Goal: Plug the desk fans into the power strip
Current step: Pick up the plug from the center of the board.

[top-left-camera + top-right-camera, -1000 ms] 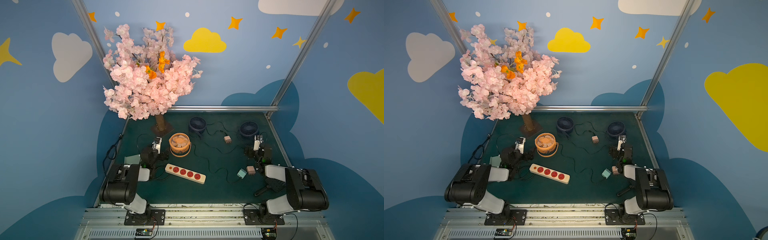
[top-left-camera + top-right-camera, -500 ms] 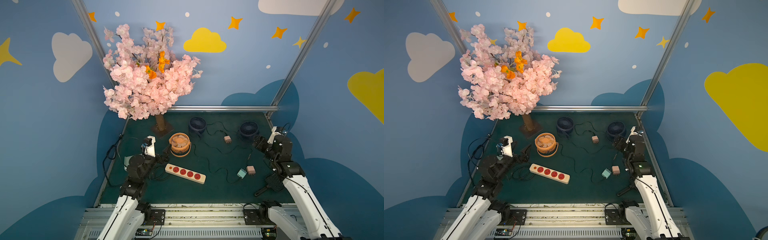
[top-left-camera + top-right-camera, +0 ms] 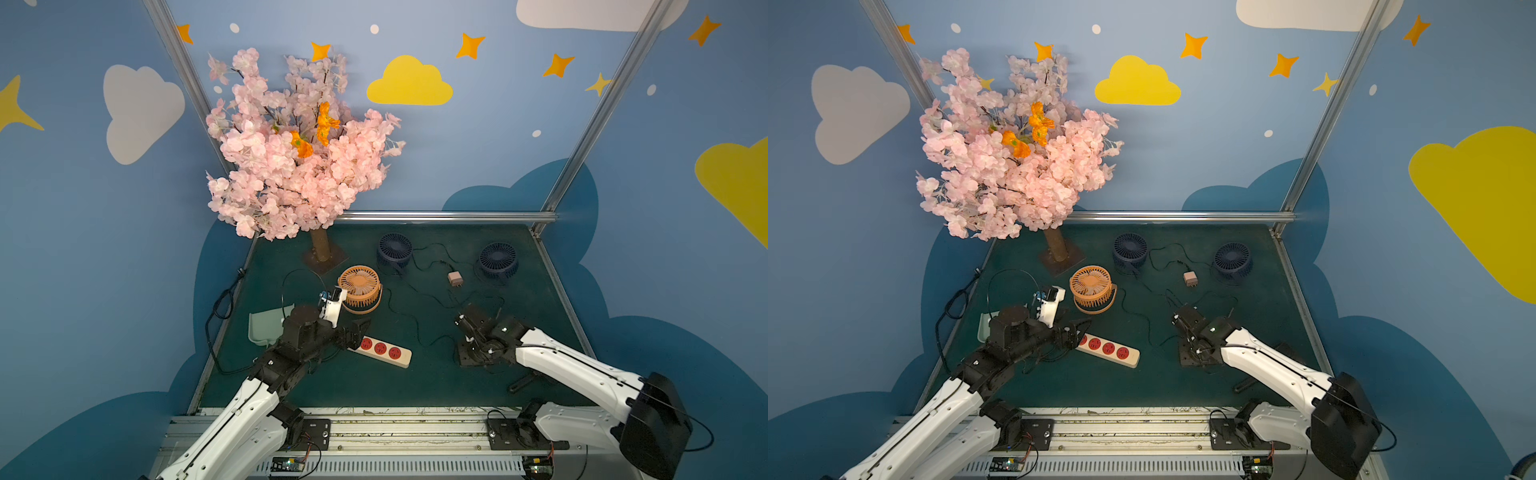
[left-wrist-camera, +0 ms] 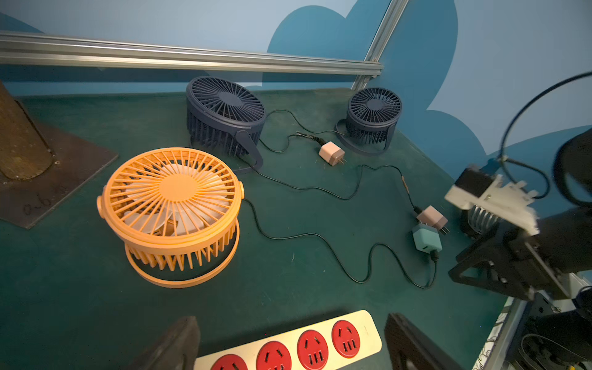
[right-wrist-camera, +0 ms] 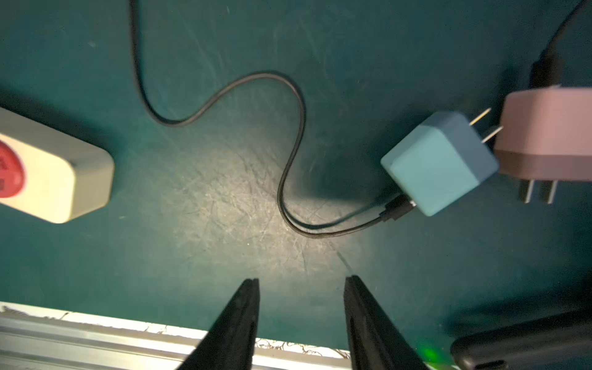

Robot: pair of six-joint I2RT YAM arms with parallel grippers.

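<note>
Cream-beige power strip (image 3: 384, 350) flat on the green table (image 3: 415, 382), lower centre of both top views, red sockets (image 3: 380, 348) in view all empty. Nothing plugged in yet. Orange desk fan (image 3: 360, 289) left of centre, apart from the strip, cord (image 5: 302, 109) trailing right to a teal plug adapter (image 5: 439, 163) loose on the table, right of frame in the right wrist view, prongs just beside a pink adapter (image 5: 544, 134). Right claw (image 5: 301, 278) above bare table near that teal plug, jaws apart, empty. Left claw (image 4: 291, 320) over the strip's left end, jaws wide, strip between them, apparently not clamped. Left to do, seemingly: grasping the plug, carrying it over, pushing it into a socket.
</note>
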